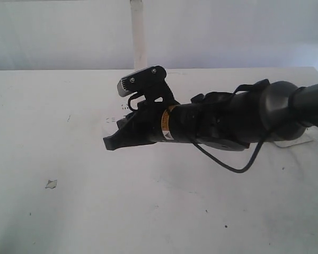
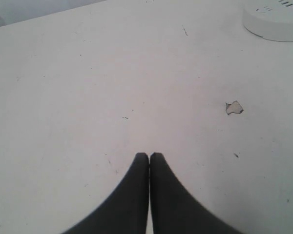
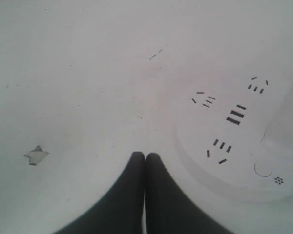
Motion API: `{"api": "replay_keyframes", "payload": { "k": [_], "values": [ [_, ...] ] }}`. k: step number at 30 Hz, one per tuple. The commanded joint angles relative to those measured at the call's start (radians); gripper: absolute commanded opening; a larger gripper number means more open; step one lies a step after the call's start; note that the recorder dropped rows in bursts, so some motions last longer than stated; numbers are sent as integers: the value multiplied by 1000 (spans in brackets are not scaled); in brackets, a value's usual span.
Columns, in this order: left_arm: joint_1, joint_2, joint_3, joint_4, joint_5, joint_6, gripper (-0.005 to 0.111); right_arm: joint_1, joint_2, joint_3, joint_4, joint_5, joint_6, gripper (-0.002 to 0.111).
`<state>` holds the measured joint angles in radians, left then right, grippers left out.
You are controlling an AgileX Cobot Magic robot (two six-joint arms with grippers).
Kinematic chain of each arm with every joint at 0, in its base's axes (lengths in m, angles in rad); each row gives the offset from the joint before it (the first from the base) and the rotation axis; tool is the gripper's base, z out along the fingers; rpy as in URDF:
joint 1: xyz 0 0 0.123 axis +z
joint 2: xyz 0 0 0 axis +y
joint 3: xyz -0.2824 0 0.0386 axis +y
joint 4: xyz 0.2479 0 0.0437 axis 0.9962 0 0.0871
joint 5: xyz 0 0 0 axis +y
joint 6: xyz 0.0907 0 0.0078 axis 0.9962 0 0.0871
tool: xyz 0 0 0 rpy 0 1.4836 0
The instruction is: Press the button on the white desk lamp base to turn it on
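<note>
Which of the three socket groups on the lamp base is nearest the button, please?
The socket group closest to the right gripper; both others lie beyond the USB slots.

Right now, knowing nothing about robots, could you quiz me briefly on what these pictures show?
1. True or false: the right pincer is shut.
2. The tiny round white button on the round flat white plastic lamp base is: A) under the pincer's tips, B) apart from them, C) hidden.
3. Which wrist view shows the button?
Key: 1 true; 2 B; 3 the right one.
</note>
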<state>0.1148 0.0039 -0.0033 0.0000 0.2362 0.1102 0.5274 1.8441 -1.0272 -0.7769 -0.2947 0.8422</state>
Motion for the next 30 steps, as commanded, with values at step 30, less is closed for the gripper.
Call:
{"api": "replay_keyframes", "payload": {
  "k": [30],
  "values": [
    [3, -4, 3, -6, -2, -1, 0, -88, 171, -44, 289, -174, -58, 0]
  ]
}}
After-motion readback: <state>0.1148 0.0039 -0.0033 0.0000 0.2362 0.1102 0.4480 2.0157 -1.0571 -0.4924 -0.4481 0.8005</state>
